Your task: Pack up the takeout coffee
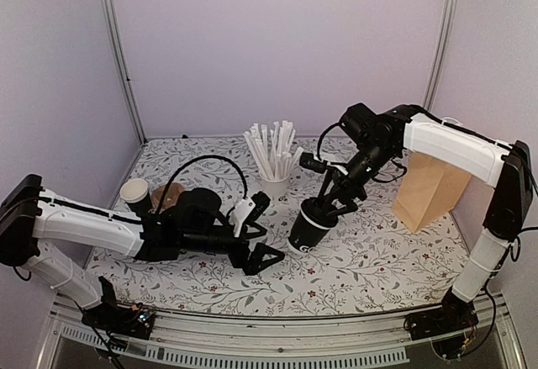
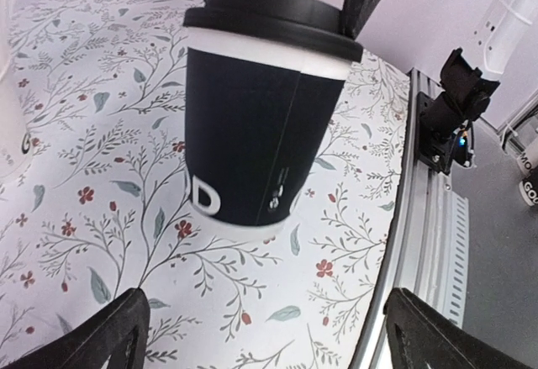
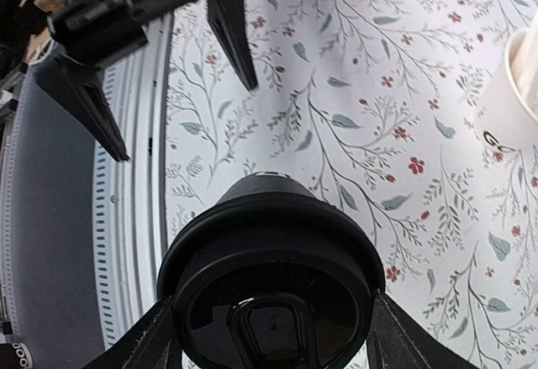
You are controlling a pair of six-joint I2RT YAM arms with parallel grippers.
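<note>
The black paper cup [image 1: 306, 230] has its black lid [image 1: 318, 212] on and leans over near the table's middle. My right gripper [image 1: 326, 203] is shut on the lid's rim from above. In the right wrist view the lid [image 3: 271, 302] fills the space between my fingers [image 3: 151, 340]. I cannot tell whether the cup's base touches the table or hangs just over it. My left gripper [image 1: 262, 256] is open and empty, well above the table just left of the cup. In the left wrist view the cup [image 2: 252, 125] stands ahead of the open gripper [image 2: 267, 331].
A white cup of paper-wrapped straws [image 1: 273, 171] stands behind the black cup and shows in the right wrist view [image 3: 514, 92]. A brown paper bag [image 1: 429, 188] stands at the right. A brown pulp carrier [image 1: 172, 194] and another cup [image 1: 134, 191] sit at the left, behind my left arm. The metal rail [image 2: 437, 218] marks the near edge.
</note>
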